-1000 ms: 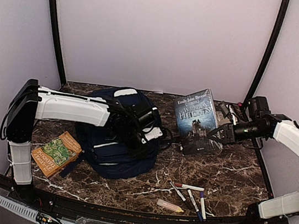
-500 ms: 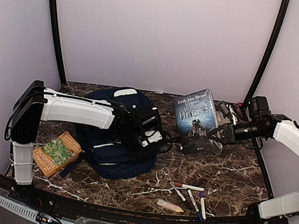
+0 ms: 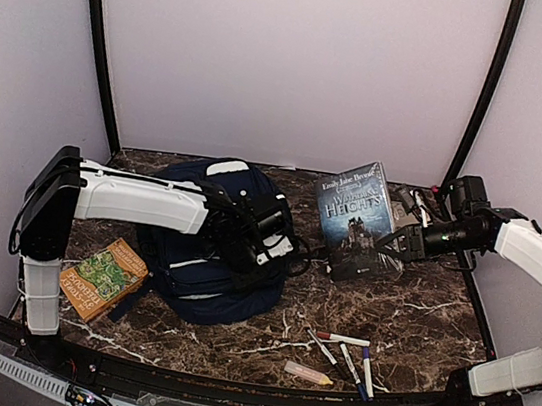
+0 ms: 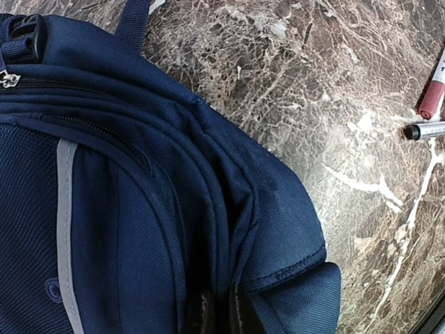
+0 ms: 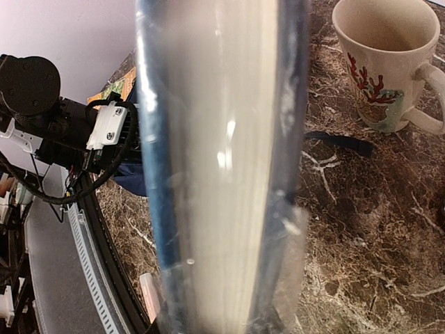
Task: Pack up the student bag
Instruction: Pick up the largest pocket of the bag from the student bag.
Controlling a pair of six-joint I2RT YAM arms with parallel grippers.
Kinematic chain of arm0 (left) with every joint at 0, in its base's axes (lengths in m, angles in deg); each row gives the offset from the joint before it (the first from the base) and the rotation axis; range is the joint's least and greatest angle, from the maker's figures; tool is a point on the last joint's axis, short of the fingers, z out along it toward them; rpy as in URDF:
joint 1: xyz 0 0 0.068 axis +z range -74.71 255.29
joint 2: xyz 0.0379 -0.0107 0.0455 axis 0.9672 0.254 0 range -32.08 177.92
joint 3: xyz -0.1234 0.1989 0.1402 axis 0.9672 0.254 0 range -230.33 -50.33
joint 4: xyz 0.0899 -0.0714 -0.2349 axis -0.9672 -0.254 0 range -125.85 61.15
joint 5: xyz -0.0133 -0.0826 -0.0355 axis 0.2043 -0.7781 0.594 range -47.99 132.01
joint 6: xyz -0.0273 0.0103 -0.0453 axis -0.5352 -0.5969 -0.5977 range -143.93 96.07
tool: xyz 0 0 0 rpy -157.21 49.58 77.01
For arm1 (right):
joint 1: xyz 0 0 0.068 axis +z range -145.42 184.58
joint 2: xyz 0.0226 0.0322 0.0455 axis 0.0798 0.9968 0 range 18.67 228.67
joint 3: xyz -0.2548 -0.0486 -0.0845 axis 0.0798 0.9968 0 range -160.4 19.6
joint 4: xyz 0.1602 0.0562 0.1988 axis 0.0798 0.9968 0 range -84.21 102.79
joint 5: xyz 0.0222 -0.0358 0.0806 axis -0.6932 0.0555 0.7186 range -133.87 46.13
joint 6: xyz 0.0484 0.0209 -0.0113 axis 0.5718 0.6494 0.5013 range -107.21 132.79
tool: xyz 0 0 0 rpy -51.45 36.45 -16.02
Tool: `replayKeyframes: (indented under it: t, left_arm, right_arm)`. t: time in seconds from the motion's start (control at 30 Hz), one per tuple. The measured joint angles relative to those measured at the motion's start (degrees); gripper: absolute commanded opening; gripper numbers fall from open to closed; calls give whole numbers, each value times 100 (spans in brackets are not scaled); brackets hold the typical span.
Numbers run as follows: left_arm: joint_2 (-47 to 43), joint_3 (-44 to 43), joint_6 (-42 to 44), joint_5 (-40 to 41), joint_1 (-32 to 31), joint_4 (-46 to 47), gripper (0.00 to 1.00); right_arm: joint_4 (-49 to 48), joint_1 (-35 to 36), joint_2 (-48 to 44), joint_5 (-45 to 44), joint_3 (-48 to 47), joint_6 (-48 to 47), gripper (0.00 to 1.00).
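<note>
Bag (image 3: 190, 273) lay left of centre on the tabletop (image 3: 415, 324), toward its back edge. The left hand (image 3: 267, 247) had shifted slightly on the bag's right side; whether it gripped fabric could not be told. The right hand (image 3: 391, 245) stayed clamped on the upright book (image 3: 355, 215), so nothing appeared packed yet.

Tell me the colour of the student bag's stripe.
The stripe is light grey; the left wrist view shows it best.

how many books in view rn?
2. One dark blue paperback book stands tilted back right, held by the right gripper; orange-and-green paperback book lies flat at left, beside the navy-blue fabric backpack. Others may be hidden inside the backpack.
</note>
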Motion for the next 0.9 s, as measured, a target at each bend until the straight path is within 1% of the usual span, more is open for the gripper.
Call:
replayKeyframes:
  t: [0.2, 0.3, 0.43, 0.57, 0.67, 0.9]
  left_arm:
    - [-66, -24, 7, 144, 0, -24, 0]
    - [-236, -85, 42, 313, 0, -68, 0]
    - [-695, -72, 72, 660, 48, 28, 0]
    - [-1266, 44, 74, 986, 223, 428, 0]
    - [-1611, 179, 127, 1213, 378, 809, 0]
    - [-1899, 221, 376, 1534, 584, 1202, 0]
  right_arm:
    - [160, 0, 26, -15, -118, -15, 0]
    - [306, 0, 160, -9, -463, -26, 0]
    - [365, 0, 369, 63, -1056, 66, 0]
    - [356, 4, 553, 308, -1497, 264, 0]
    - [365, 55, 704, 448, -1635, 334, 0]
    - [763, 538, 1154, 610, -1641, 208, 0]
